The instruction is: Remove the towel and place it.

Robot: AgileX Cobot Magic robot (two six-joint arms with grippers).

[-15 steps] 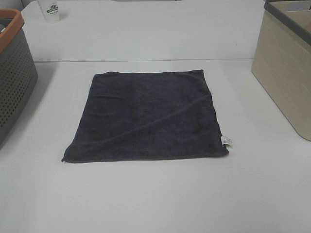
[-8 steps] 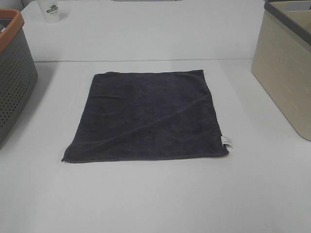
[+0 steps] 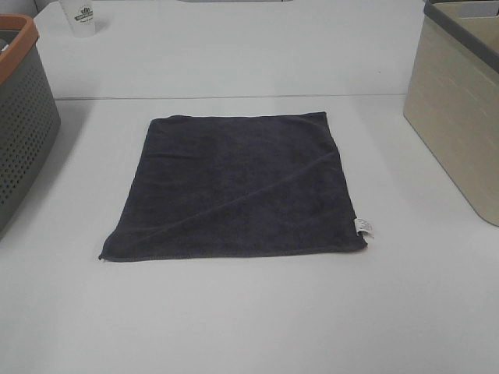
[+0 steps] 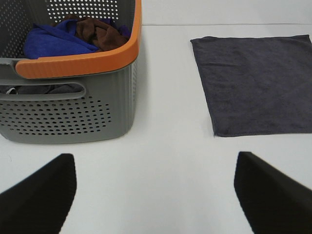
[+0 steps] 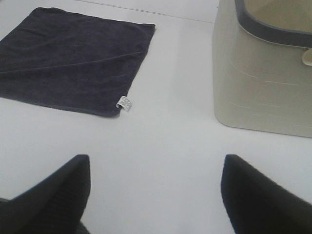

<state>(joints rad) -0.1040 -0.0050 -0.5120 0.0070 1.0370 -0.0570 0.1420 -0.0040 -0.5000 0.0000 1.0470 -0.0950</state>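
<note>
Nothing can be read. The white cup (image 3: 80, 17) at the far edge of the surface (image 3: 249, 312) carries a dark green logo, too small to make out. The towel's (image 3: 242, 185) white tag (image 5: 124, 103) shows no legible print.

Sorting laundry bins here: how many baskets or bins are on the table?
2: a grey perforated basket with an orange rim at the left edge, and a beige bin at the right edge. Others may sit outside the views.

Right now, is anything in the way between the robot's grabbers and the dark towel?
No, nothing visible. Only bare white table lies between the towel and each open gripper, left and right. The grey basket and beige bin stand off to the sides.
</note>
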